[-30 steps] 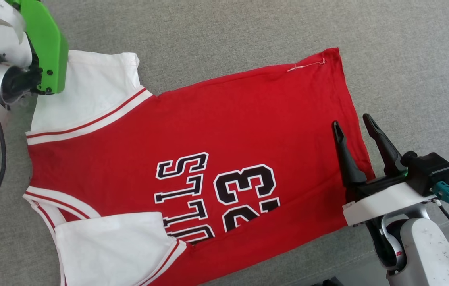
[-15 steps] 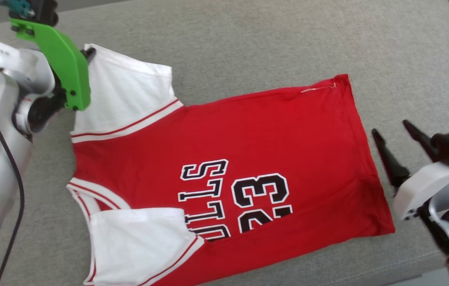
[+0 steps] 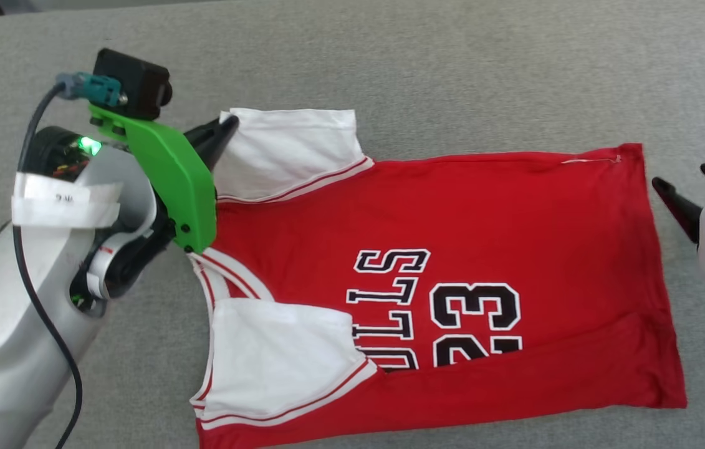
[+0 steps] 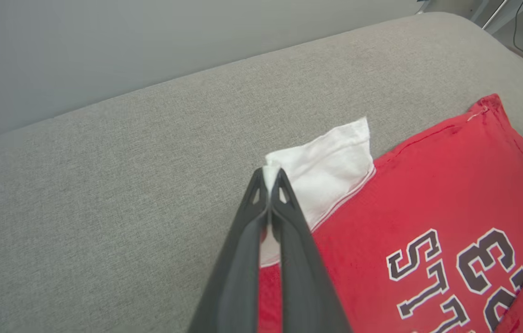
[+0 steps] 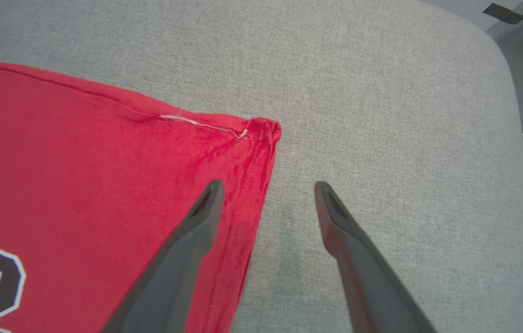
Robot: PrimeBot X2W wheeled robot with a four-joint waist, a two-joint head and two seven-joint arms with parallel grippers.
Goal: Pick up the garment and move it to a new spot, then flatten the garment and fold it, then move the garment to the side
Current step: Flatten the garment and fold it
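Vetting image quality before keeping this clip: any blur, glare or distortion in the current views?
Head view: soft even light, no glare, lettering on the garment crisp. Left wrist view: wide-angle bows the gray surface; left tool sharp. Right wrist view: faint shadow under the right tool; red fabric slightly smeared.

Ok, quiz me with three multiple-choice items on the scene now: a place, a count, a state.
1. The left tool grips the garment at: A) a white sleeve corner B) the red hem C) the collar.
2. White sleeves in the head view: A) one B) two C) three.
3. The right tool is: A) shut on the hem B) open, holding nothing C) shut on a sleeve.
Answers: 1 A, white fabric sits pinched between its shut fingers; 2 B, the far sleeve and the near sleeve; 3 B, its fingers stand wide apart, gripping nothing.
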